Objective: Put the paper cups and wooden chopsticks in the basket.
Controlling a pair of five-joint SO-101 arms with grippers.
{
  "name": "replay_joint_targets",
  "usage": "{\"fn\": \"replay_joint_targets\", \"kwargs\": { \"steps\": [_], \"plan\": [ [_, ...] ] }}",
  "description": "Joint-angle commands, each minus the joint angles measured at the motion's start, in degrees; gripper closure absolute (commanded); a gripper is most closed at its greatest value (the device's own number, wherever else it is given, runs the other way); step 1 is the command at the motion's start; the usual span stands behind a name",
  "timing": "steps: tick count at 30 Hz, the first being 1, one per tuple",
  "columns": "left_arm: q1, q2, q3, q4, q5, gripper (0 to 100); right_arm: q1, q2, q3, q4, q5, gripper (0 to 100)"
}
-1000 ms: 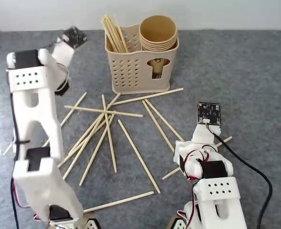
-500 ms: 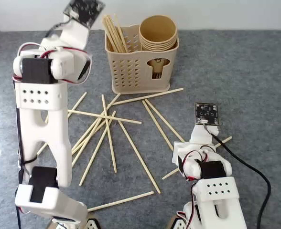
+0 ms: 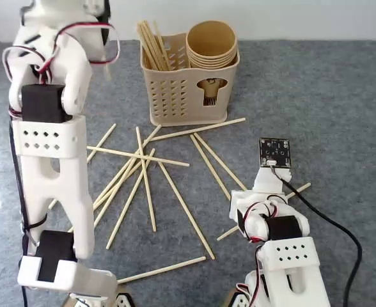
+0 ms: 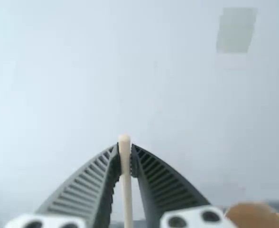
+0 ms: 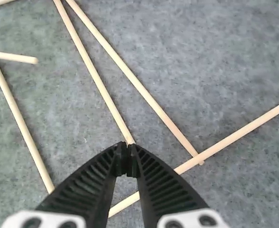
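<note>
- My left gripper [image 4: 124, 148] is clenched on a single wooden chopstick [image 4: 126, 190]. The stick stands between the ribbed jaws, with its blunt end poking just past the fingertips against a pale wall.
- From the high view, I see the left arm [image 3: 47, 128] raised tall at the table's left side, its upper part level with the basket [image 3: 188, 102].
- The basket stands at the far middle of the grey mat [image 3: 329, 96]. It holds a nested stack of paper cups [image 3: 211, 39] in one side and a leaning bundle of chopsticks [image 3: 153, 41] in the other.
- My right gripper [image 5: 126, 159] is closed with nothing between its jaws. It sits low over the mat, with its tips right at the end of one lying chopstick [image 5: 94, 76].
- A second stick [image 5: 134, 80] runs just beside that one, and a third [image 5: 234, 137] crosses near the gripper.
- The right arm [image 3: 274, 220] is at the near right.
- The loose chopsticks [image 3: 143, 179] lie scattered and crossing in front of the basket, between the two arms.
</note>
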Motion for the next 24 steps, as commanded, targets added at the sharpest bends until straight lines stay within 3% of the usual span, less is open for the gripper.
{"fn": "replay_joint_targets", "kwargs": {
  "steps": [1, 6, 13, 20, 24],
  "plan": [
    [0.6, -1.3, -0.3, -9.1, 9.5, 99, -0.2, -0.4, -0.4, -1.1, 0.5, 99.1],
    [1.8, 3.9, -2.6, -13.9, 17.1, 99, -0.2, -0.4, -0.4, -1.1, 0.5, 99.1],
    [3.2, 12.0, -3.9, -13.9, 17.3, 99, -0.2, -0.4, -0.4, -1.1, 0.5, 99.1],
    [3.2, 17.9, -3.9, -7.4, 10.6, 98, -0.2, -0.4, -0.4, -1.1, 0.5, 99.1],
    [3.6, 18.4, -5.0, -1.4, 8.8, 85, -0.2, -0.4, -0.4, -1.1, 0.5, 99.1]
  ]
}}
